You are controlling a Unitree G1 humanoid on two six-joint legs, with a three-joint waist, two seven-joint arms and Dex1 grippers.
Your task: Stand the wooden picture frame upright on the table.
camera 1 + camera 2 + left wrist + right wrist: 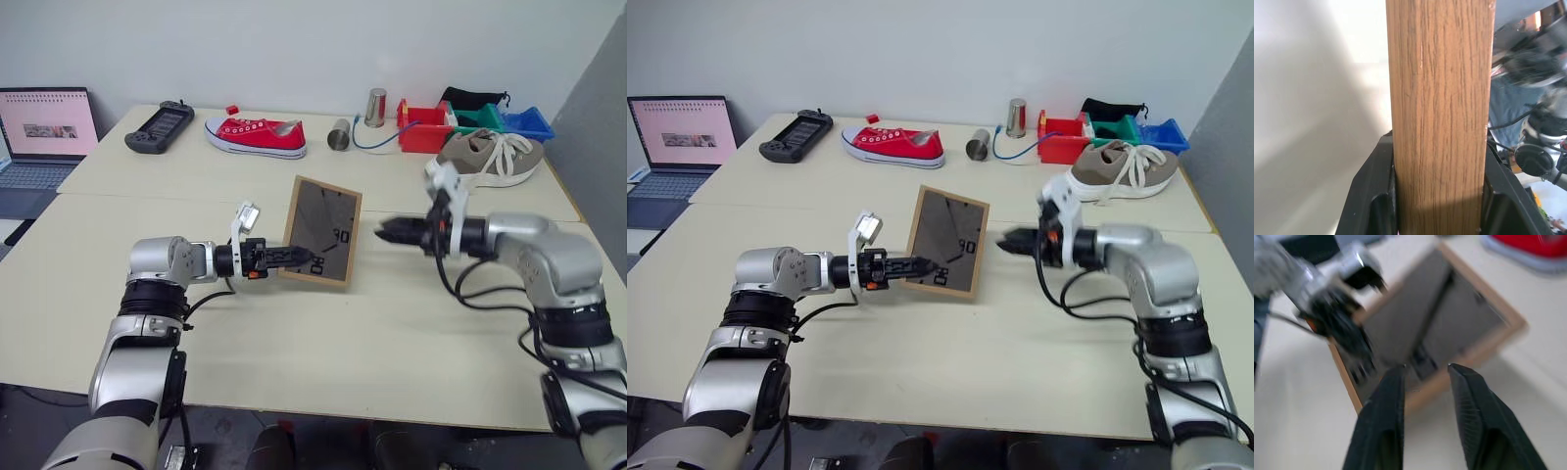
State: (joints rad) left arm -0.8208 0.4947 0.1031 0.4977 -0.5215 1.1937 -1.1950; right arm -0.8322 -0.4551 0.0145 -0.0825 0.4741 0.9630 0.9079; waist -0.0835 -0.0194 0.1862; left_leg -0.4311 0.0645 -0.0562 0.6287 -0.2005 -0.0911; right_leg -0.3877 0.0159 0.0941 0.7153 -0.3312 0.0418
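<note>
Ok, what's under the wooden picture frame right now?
The wooden picture frame stands tilted, face towards the camera, the left pincer clamping its lower left corner. Below it shows bare table. Whether its bottom edge rests on the table can't be told.

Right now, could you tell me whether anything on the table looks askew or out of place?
Yes: the wooden picture frame is tilted, not standing on its own, its dark front facing the camera, clamped at its left edge by the left gripper. The right gripper, fingers apart, is beside it without touching.

Left gripper (306,258) jaws clamped, arm reaching inward; right gripper (380,231) jaws parted, pointing left.
</note>
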